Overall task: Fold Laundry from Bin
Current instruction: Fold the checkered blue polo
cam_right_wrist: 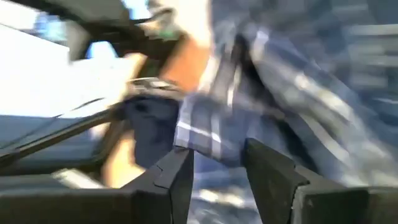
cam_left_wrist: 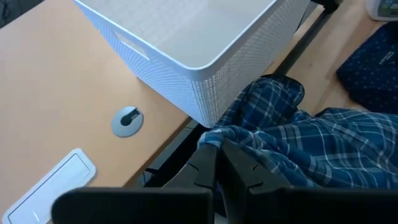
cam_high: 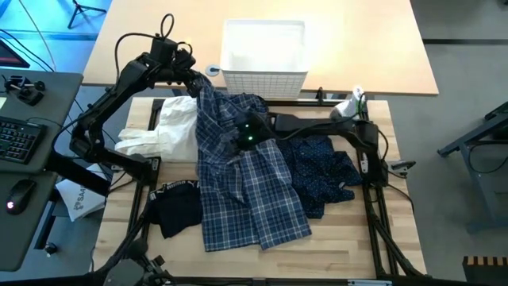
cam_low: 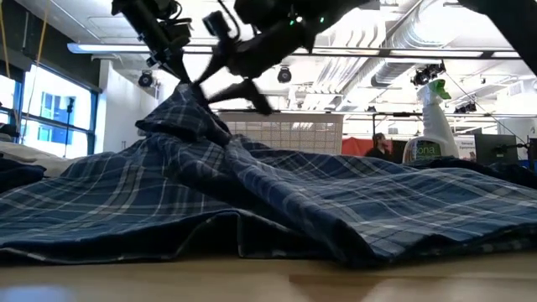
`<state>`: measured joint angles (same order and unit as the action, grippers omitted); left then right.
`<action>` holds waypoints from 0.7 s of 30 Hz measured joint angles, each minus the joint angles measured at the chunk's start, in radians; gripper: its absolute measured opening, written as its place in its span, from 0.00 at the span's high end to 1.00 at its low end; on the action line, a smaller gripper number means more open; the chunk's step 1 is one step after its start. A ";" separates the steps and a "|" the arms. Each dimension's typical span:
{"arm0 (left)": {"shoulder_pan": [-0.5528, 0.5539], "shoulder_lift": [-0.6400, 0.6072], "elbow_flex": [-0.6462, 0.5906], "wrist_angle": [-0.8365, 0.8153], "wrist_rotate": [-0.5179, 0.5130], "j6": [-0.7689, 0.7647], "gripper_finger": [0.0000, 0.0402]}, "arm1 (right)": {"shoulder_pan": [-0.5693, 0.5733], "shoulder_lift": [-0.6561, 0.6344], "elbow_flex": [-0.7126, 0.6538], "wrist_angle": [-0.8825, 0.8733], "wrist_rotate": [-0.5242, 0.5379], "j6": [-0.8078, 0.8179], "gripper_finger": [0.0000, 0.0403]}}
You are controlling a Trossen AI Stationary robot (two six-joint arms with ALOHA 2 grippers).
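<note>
The blue-white plaid shirt (cam_high: 246, 191) lies spread across the table's middle, with its far left corner raised. My left gripper (cam_high: 198, 82) is shut on that corner, close to the white bin (cam_high: 264, 56), which stands beyond the table's far edge. My right gripper (cam_high: 238, 133) hovers over the shirt's upper part. Its fingers stand apart in the blurred right wrist view, with a plaid fold (cam_right_wrist: 208, 134) just beyond them. White cloth (cam_high: 171, 131) lies at the left, a black piece (cam_high: 176, 208) at the near left, and navy dotted trousers (cam_high: 325, 167) at the right. My left gripper pinches a bunched edge of the plaid shirt (cam_left_wrist: 214, 135) between its two shut fingers, slanting down from the table's left. The held corner stands up as a peak (cam_low: 189, 105), and the cloth slopes down from it to the rest of the shirt on the table. My right gripper: I cannot tell whether its fingers touch the plaid cloth.
A spray bottle (cam_high: 349, 103) stands at the far right of the table. A round grommet (cam_left_wrist: 127, 120) and a white plate (cam_left_wrist: 50, 186) sit in the desk surface left of the bin. Bare wood shows along the table's near edge (cam_high: 262, 262).
</note>
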<state>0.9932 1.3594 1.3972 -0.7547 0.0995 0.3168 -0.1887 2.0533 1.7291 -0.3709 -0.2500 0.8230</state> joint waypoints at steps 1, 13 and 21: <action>-0.001 0.000 0.000 -0.001 0.000 0.000 1.00 | 0.005 -0.012 0.000 -0.036 0.059 0.000 0.66; -0.142 0.000 0.000 0.057 0.141 -0.161 1.00 | 0.040 0.219 -0.008 0.332 0.129 0.096 0.98; -0.245 0.002 0.000 0.153 0.154 -0.194 1.00 | 0.037 0.198 -0.008 0.311 0.040 0.055 0.86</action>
<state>0.7480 1.3611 1.3972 -0.6013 0.2531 0.1227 -0.1521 2.2514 1.7211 -0.0595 -0.2101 0.8783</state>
